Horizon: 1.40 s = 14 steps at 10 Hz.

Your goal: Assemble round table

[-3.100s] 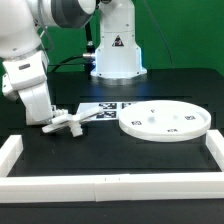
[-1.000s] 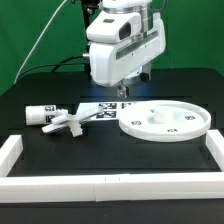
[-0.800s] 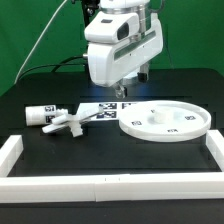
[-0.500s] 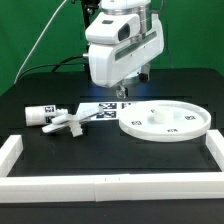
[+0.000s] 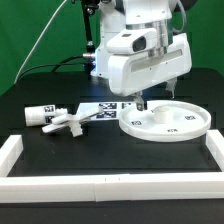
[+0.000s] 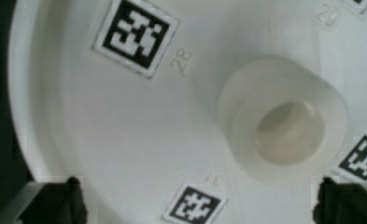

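The large round disc [image 5: 188, 126] lies flat on the black table at the exterior view's right. My gripper [image 5: 141, 104] hangs just above its inner edge, pointing down. In the wrist view the disc [image 6: 127, 120] fills the picture, with its raised central socket [image 6: 286, 125] and four tags, one cut off at the corner. My gripper [image 6: 201, 205] is open and empty, with its dark fingertips [image 6: 55, 200] spread wide over the disc. The short cylindrical leg [image 5: 40, 115] lies on its side at the exterior view's left. The small cross-shaped foot [image 5: 66, 124] lies right beside it.
The marker board [image 5: 103, 110] lies between the foot and the disc. White border rails run along the left [image 5: 10, 152], the front [image 5: 110, 186] and the right [image 5: 214, 150]. The robot's base [image 5: 108, 60] stands at the back.
The arm has swung from the leg and foot at the left, over the middle of the table, and has now moved toward the disc at the right. The parts have not moved.
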Available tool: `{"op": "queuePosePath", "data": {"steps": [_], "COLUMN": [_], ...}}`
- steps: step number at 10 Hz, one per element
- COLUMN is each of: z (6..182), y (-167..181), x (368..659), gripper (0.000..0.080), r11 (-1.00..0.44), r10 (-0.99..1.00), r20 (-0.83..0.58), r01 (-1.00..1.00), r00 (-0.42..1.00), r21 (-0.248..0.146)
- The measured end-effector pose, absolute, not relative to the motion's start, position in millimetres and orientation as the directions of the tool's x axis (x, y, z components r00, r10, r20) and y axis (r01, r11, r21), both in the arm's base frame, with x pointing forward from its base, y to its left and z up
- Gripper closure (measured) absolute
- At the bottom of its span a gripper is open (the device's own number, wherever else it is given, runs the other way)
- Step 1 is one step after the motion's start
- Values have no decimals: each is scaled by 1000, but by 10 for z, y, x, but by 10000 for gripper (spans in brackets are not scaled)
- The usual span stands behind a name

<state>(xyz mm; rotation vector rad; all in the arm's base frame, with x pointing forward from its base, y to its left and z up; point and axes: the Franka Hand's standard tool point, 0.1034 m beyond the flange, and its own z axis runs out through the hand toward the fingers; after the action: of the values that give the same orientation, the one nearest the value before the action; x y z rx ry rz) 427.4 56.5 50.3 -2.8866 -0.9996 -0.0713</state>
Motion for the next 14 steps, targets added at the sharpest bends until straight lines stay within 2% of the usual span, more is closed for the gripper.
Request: {"op": "queuePosePath", "data": {"steps": [2,4,6,9,11,12,13,14], "z": [498,437,302,99,73,72,71,79], "y": [586,776,879,856,867,867,867,867], "x": [4264,4119,4027,3982,3996,3996,3996,4007], "gripper": [150,150,150,150,150,278,278,393], "r11": [-787,-800,-798,-798,-799,-799,-800,-800], "r10": [609,592,593,591,587,587,587,587], "r20": [70,58,84,95,116,116,115,119], "r01": [613,595,599,598,596,596,596,596], "r00": [790,804,801,801,801,801,801,801], "r21": [-68,-79,-73,-82,-73,-73,-73,-70]}}
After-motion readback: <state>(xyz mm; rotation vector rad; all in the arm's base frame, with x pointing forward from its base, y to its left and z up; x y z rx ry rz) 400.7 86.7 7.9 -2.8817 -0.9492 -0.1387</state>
